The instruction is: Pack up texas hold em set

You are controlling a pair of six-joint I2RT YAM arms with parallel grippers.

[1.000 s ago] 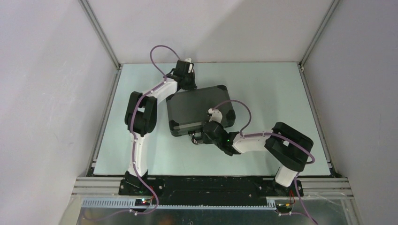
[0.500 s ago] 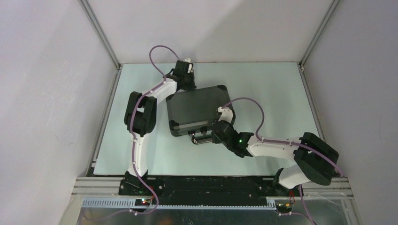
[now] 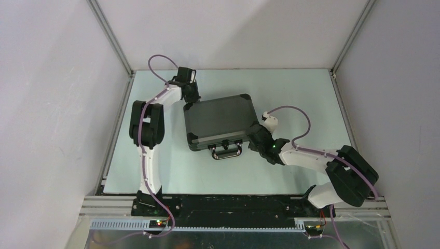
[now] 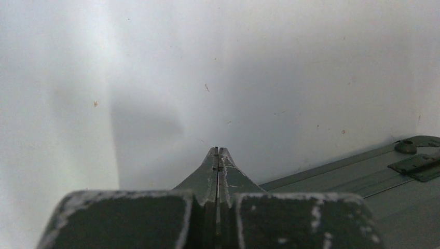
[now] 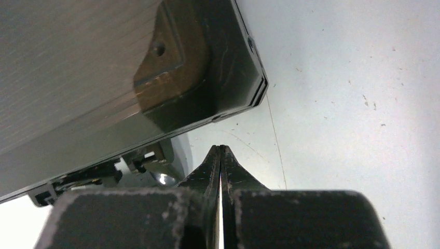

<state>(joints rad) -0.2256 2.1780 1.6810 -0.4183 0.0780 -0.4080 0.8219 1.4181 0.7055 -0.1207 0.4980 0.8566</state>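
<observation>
Since a second ago both my arms have swung outward. My left gripper (image 3: 191, 99) now sits just beside the far-left corner of the black case (image 3: 220, 120). My right gripper (image 3: 253, 136) is by its near-right corner, clear of the handle (image 3: 225, 151). Both pairs of fingers are pressed together, holding nothing. The case lies closed mid-table (image 3: 290, 93).

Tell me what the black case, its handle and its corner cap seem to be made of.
The black case: likely hard plastic or aluminium panels, matte, with fine parallel ribbing. Its handle: partly bright metal, judging by its silver glint. The corner cap: a dull riveted piece, scuffed at the edges; metal or plastic, unclear.
</observation>
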